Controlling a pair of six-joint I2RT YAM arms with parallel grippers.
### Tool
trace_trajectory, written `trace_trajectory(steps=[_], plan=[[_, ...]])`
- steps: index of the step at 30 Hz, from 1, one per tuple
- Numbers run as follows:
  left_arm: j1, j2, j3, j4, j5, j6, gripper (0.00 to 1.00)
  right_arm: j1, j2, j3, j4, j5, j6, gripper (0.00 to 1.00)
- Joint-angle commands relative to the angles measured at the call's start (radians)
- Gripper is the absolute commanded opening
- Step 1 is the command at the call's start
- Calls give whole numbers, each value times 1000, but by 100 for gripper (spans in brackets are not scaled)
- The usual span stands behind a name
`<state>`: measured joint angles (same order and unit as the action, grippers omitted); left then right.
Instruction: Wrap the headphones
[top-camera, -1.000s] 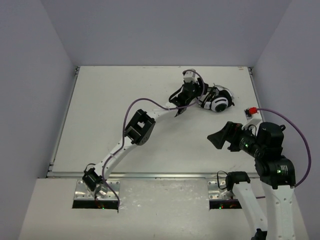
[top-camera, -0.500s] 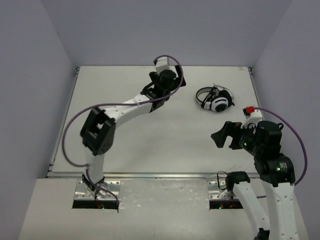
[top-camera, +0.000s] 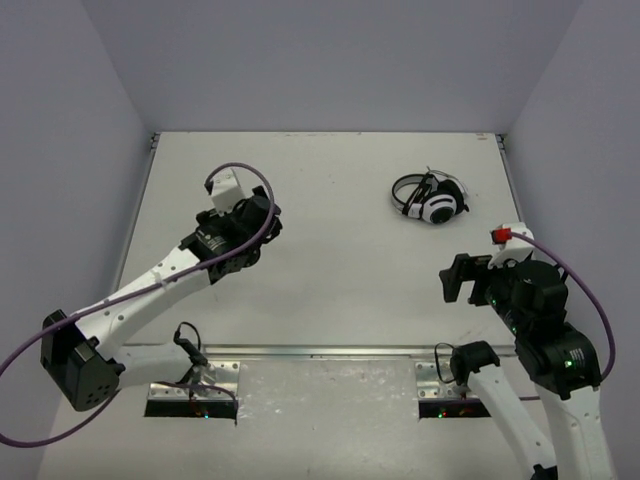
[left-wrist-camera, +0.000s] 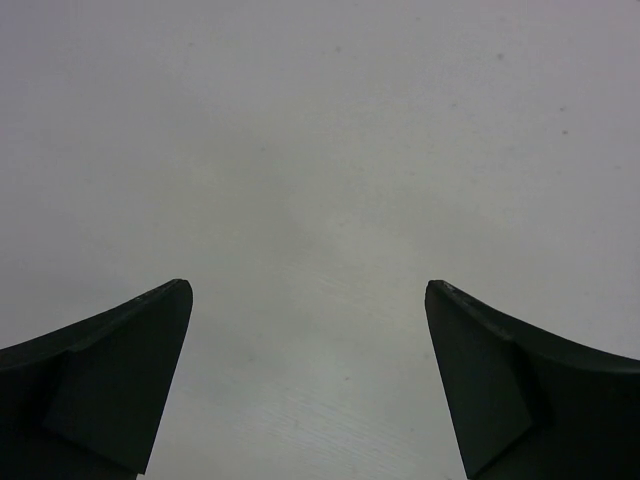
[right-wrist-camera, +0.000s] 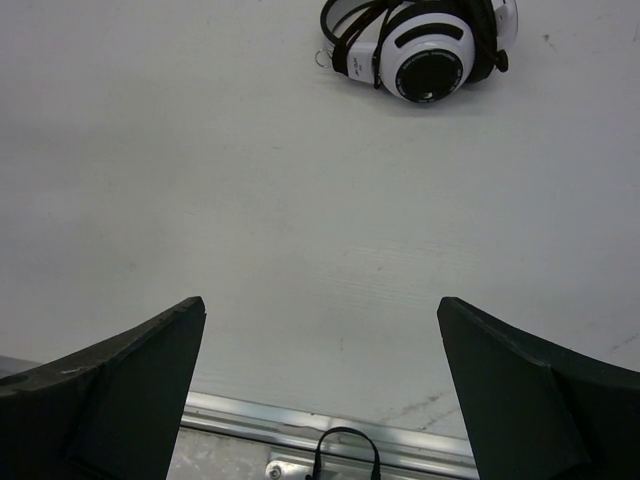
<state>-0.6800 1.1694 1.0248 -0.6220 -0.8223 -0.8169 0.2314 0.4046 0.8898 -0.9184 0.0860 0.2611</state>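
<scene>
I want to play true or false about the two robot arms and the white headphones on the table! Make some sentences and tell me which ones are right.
1. The white-and-black over-ear headphones lie on the pale table with nothing holding them. True.
2. The left gripper is squeezing the headphones. False: it is open over bare table, well away from them.
3. The right wrist camera sees the headphones. True.
4. The right gripper is shut tight. False: its fingers stand wide apart and empty.
5. The headphones lie by the table's left edge. False: they are in the far right part of the table.
</scene>
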Motion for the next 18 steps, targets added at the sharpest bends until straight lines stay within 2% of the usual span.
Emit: trace_trajectory(steps=[1,5,8,12,18], plan=[[3,-95,67,-359,-150,-96,100,8,-19,-23,10,20,-3,99],[3,-241,-54,-337,-144,17,100,8,-61,-45,18,18,-8,99],[2,-362,-146,-246,-143,104,100,8,-64,-42,9,26,-6,99],[5,-497,-158,-185,-185,114,100,8,-66,-43,13,31,-3,99],[8,-556,-163,-231,-204,82,100,8,-49,-51,10,44,-8,99]])
